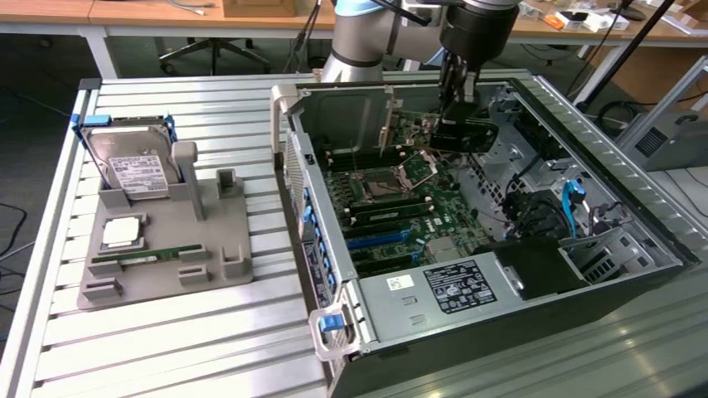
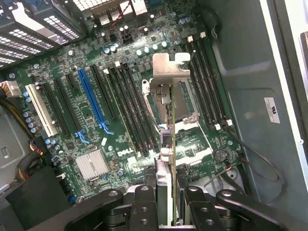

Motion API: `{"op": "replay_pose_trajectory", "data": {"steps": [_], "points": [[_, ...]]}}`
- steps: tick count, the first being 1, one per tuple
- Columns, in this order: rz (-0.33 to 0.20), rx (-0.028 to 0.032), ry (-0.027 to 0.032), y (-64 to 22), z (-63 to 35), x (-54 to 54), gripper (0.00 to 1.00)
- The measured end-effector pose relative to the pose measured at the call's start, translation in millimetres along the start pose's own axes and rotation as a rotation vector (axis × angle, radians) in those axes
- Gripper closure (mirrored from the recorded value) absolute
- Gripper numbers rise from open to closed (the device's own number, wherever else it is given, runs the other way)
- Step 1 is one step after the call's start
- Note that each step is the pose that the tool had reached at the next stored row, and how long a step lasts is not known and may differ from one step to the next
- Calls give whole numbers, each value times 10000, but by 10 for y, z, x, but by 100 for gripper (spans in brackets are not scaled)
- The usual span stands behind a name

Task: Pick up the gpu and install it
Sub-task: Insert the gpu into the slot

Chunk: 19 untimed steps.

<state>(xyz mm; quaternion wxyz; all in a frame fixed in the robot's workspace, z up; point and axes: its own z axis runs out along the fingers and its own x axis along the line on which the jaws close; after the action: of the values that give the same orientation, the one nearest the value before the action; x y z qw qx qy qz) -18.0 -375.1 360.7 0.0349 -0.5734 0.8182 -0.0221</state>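
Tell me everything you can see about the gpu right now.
The gpu is a thin flat card, its board greenish with small parts, with a silver metal end bracket. The gripper is shut on it, holding it on edge above the motherboard inside the open computer case, apparently not seated in any slot.

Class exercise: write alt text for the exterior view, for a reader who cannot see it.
A robot arm's gripper holds the gpu over the motherboard inside an open computer case. On the exterior view's left, a grey stand carries a hard drive and a RAM stick.
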Motion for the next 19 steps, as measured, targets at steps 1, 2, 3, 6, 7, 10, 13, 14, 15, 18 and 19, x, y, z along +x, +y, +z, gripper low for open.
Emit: {"op": "replay_pose_trajectory", "data": {"steps": [1,2,3,6,7,10,13,14,15,18,19], "points": [[-59,-2,-3,0,0,0,73],[-108,-3,-7,-1,0,0,73],[-148,-4,-10,-1,0,0,73],[-258,-8,-19,-2,0,-1,73],[-308,-9,-22,-2,0,-1,73],[-405,-12,-29,-3,0,-1,73],[-524,-16,-38,-4,0,-1,73],[-549,-17,-40,-4,0,-1,73],[-584,-18,-42,-5,0,-2,73],[-686,-21,-50,-6,0,-2,73],[-712,-22,-52,-6,0,-2,73]]}}
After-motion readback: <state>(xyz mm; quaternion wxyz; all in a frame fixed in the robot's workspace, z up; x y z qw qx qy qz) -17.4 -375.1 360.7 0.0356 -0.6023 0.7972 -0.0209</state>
